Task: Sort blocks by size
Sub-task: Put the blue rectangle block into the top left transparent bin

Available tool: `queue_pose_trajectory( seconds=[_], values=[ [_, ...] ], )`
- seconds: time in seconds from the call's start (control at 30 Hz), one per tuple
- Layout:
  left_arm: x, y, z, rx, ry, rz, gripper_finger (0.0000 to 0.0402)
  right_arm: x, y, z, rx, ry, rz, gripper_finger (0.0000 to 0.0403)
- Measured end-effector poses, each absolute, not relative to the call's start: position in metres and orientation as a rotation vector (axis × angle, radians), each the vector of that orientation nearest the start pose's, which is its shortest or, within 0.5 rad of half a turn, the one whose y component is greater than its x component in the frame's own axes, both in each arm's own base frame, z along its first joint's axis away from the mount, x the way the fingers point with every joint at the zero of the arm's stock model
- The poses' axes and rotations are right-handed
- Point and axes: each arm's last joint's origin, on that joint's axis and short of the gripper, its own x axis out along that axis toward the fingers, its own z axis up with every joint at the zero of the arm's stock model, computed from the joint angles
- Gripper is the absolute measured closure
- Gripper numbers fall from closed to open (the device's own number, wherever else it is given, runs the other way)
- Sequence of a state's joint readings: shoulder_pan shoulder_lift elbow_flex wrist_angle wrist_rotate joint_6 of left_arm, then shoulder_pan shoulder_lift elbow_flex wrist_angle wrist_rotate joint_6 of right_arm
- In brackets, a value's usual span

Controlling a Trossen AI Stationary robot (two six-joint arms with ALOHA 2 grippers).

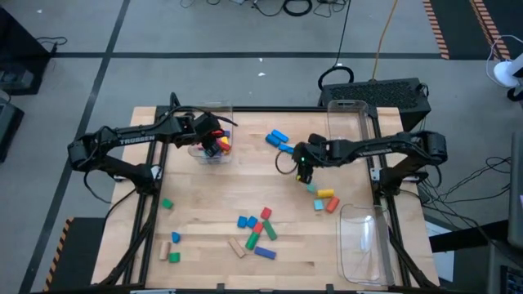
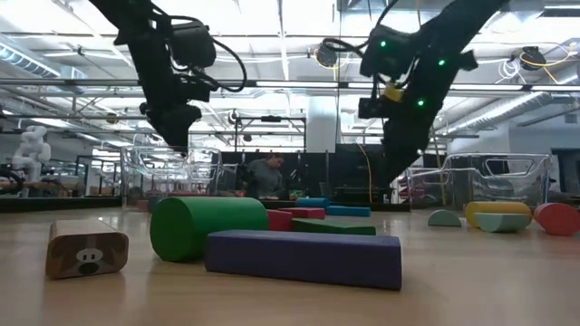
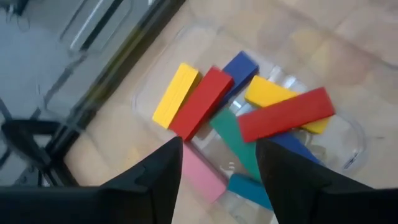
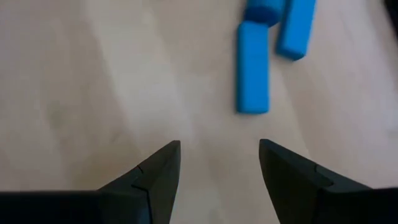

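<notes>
Left gripper [image 3: 217, 163] spread, empty, above bin [image 3: 348, 134] of blocks [image 3: 200, 102]; right gripper [image 4: 219, 165] spread over bare table [image 4: 93, 81]

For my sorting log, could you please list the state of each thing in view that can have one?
Left end effector: open, empty, above the left bin.
Right end effector: open, empty, above bare table near the light blue blocks.
Left bin: upright, holding several long blocks.
Right bins: no blocks visible inside.
Green cylinder: lying on its side.
</notes>
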State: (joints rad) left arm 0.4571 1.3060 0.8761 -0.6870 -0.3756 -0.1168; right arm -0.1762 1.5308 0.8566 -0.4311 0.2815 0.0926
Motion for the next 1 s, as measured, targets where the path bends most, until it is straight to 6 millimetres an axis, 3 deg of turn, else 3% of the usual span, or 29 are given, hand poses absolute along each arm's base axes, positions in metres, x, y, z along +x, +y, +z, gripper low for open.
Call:
queue_pose_trajectory(
  seconds=[0.23,0.47,0.67,1.0],
  values=[
    [0.229,0.111,0.234,0.008,0.976,0.700,0.0195,0.273,-0.092,0.178,0.112,1.032,-0.449,0.0202],
    [0.247,0.104,0.244,0.103,0.817,0.485,0.0195,0.273,-0.110,0.173,0.161,1.004,-0.422,0.0202],
    [0.259,0.097,0.253,0.174,0.682,0.307,0.0195,0.279,-0.120,0.148,0.176,1.058,-0.429,0.0202],
    [0.263,0.094,0.258,0.204,0.625,0.290,0.0195,0.285,-0.139,0.123,0.155,1.059,-0.431,0.0202]
  ],
)
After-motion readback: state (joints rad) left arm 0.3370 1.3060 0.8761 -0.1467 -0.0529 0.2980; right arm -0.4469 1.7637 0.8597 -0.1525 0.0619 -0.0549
